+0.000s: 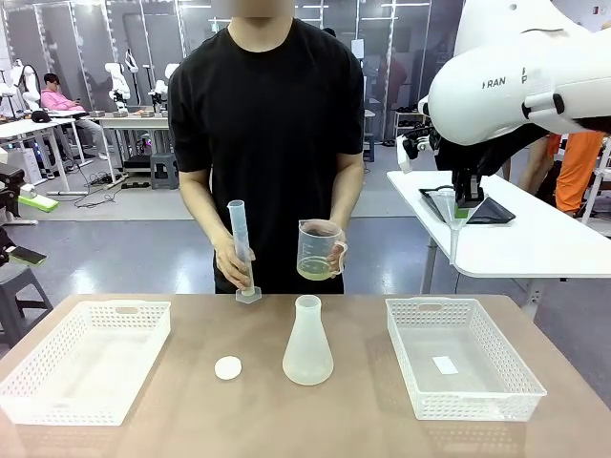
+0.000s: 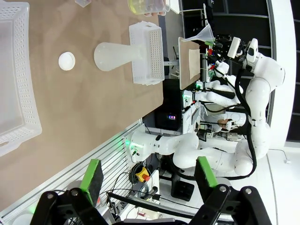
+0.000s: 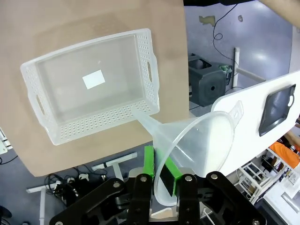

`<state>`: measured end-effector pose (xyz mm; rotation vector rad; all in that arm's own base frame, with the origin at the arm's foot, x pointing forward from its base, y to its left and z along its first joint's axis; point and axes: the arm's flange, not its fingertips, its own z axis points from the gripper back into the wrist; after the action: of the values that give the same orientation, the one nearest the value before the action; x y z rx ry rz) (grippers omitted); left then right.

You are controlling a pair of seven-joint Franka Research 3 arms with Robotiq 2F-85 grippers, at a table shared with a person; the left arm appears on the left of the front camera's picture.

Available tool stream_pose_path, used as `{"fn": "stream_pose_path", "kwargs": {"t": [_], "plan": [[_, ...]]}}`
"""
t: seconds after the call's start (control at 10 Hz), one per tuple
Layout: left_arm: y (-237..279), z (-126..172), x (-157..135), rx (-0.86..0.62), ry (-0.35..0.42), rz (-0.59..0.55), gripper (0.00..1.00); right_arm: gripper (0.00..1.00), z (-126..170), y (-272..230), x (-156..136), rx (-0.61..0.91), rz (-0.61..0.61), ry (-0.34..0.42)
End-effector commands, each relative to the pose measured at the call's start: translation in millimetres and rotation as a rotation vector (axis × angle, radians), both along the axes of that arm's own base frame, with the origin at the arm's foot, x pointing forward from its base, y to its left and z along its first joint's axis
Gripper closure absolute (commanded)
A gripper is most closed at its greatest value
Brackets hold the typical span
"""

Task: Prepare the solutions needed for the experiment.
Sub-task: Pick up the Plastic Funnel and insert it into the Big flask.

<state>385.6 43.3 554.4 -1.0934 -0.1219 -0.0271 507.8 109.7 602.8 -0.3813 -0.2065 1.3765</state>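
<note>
Brown tabletop (image 1: 191, 410), carrying: one white perforated basket (image 1: 115, 305) at the robot's left, a second basket (image 1: 449, 302) at its right with a white label on its floor, a frosted conical flask (image 1: 307, 348) upright at centre, and a small white round cap (image 1: 228, 367) just beside the flask. At the far edge, one hand (image 1: 232, 260) of the person grips a graduated cylinder (image 1: 239, 239), slightly tilted, base on the table. The other hand (image 1: 338, 256) holds a clear measuring jug (image 1: 318, 243) upright in the air, behind and above the flask. The pale yellow liquid (image 1: 313, 271) lies as a shallow level layer in the jug's bottom. The right gripper (image 3: 162, 171), raised well to the right, is clenched on the rim of a clear funnel (image 3: 197, 145), stem pointing down toward the second basket. The left gripper (image 2: 149, 176) has its jaws spread wide, grasping nothing.
</note>
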Motion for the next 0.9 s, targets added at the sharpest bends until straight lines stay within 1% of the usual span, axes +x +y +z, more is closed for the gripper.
{"fn": "stream_pose_path", "kwargs": {"t": [0.0,0.1,0.3,0.5,0.7,0.8], "plan": [[1,4,0,0.008,0.02,-0.004,0.0,0.93,0,0,0,0.0,0.0,-0.001],[1,4,0,0.008,0.02,-0.004,0.0,0.93,-6,20,-4,0.047,0.145,-0.029],[1,4,0,0.008,0.02,-0.004,0.0,0.93,-13,60,-18,0.12,0.334,-0.078],[1,4,0,0.008,0.02,-0.004,0.0,0.93,-13,95,-41,0.171,0.508,-0.107],[1,4,0,0.008,0.02,-0.004,0.0,0.93,-9,122,-64,0.159,0.677,-0.151],[1,4,0,0.008,0.02,-0.004,0.0,0.93,-5,133,-74,0.149,0.752,-0.161]]}}
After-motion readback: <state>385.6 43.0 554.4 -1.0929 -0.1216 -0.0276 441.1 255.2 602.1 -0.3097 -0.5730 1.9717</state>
